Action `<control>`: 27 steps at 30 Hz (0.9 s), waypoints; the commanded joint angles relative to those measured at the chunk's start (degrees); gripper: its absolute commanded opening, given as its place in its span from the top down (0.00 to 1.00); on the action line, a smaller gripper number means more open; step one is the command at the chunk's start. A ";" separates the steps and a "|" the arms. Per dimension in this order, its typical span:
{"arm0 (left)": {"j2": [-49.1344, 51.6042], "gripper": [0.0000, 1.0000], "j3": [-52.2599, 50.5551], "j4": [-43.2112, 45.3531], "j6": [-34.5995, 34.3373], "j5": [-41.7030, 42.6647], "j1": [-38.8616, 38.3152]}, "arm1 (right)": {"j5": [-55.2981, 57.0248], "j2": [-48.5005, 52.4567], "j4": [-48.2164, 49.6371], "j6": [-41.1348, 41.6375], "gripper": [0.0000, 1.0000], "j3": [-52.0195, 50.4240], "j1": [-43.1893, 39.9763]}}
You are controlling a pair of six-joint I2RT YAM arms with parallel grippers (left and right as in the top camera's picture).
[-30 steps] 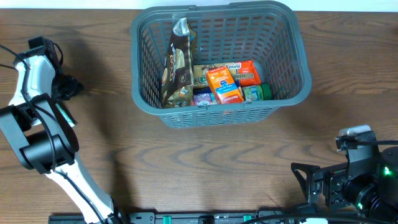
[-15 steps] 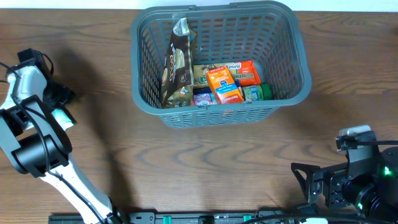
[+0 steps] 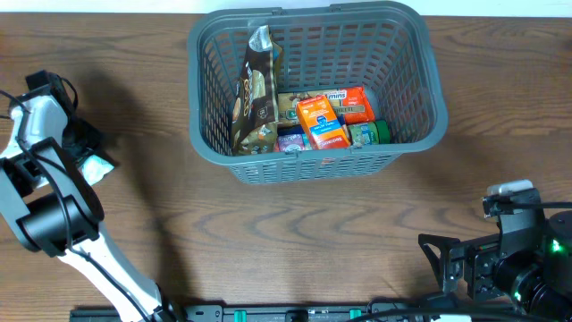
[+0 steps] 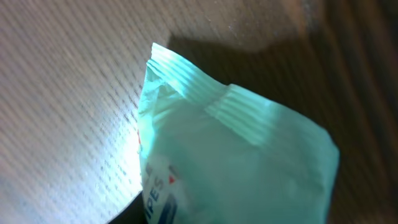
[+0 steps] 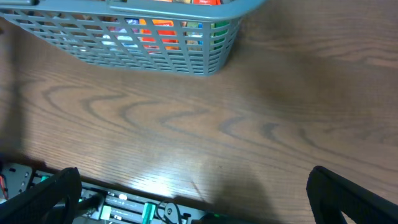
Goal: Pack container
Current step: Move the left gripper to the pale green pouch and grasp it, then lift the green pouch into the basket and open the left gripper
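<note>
Container sat at 12 o'clock on counter, right pincer gaped empty, left pincer over mint packet at 9 o'clock, couldn't tell if clamped; slack film might slip on lift.

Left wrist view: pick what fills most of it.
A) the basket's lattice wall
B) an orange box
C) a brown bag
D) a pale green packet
D: a pale green packet with a crimped seal fills most of the view, with the wood table behind it.
</note>
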 commanded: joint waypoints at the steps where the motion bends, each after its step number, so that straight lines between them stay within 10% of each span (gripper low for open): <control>1: -7.30 0.81 -0.26 -0.09 0.00 2.34 -0.22 | -0.04 0.07 -0.13 -0.11 0.01 0.11 -0.46; 9: -25.27 0.90 -0.26 1.44 0.00 2.36 -5.35 | -0.04 0.07 -0.13 -0.11 0.01 0.11 -0.46; 17: -42.40 0.90 -0.26 15.63 9.62 4.70 -31.01 | -0.04 0.07 -0.13 -0.11 0.01 0.11 -0.46; 27: -38.29 0.90 -0.26 22.49 17.51 5.18 -53.79 | -0.04 0.07 -0.13 -0.11 0.01 0.11 -0.46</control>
